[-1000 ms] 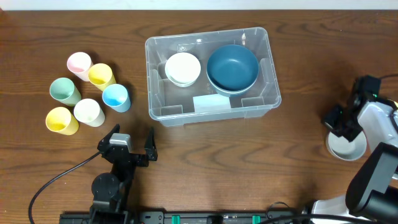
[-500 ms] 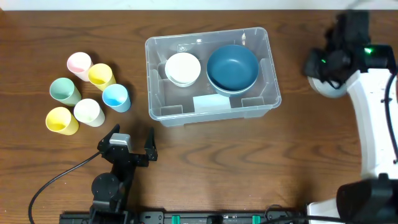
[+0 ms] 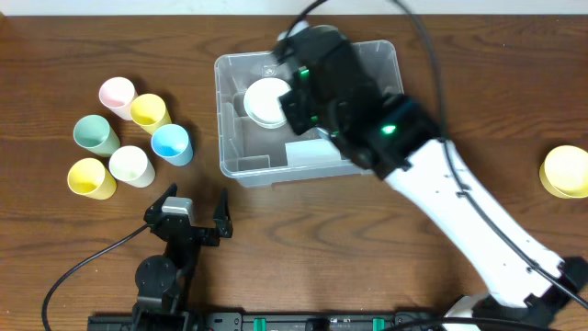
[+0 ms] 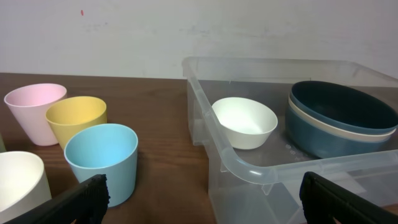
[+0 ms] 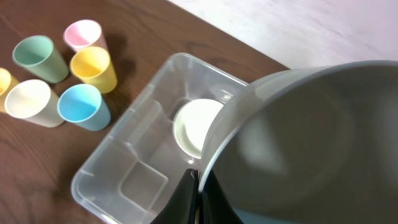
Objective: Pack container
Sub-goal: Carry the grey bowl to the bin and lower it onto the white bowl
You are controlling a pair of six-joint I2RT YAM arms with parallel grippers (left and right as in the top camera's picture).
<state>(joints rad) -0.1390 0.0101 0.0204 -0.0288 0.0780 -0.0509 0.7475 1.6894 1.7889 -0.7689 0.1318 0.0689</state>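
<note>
The container [image 3: 228, 138] sits toward the far middle of the counter [image 3: 303, 257]. We judge it light, stiff at the rim and slippery, best gripped there. Our right end effector [image 5: 194, 186] pinches a grey bowl [image 5: 298, 143], seemingly above it. The left end effector [image 3: 197, 198] gapes empty.

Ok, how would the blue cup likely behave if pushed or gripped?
The blue cup looks empty and thin-walled, so probably light. It tapers toward its base, so a push near the rim may tip it. Smooth sides might slip.
</note>
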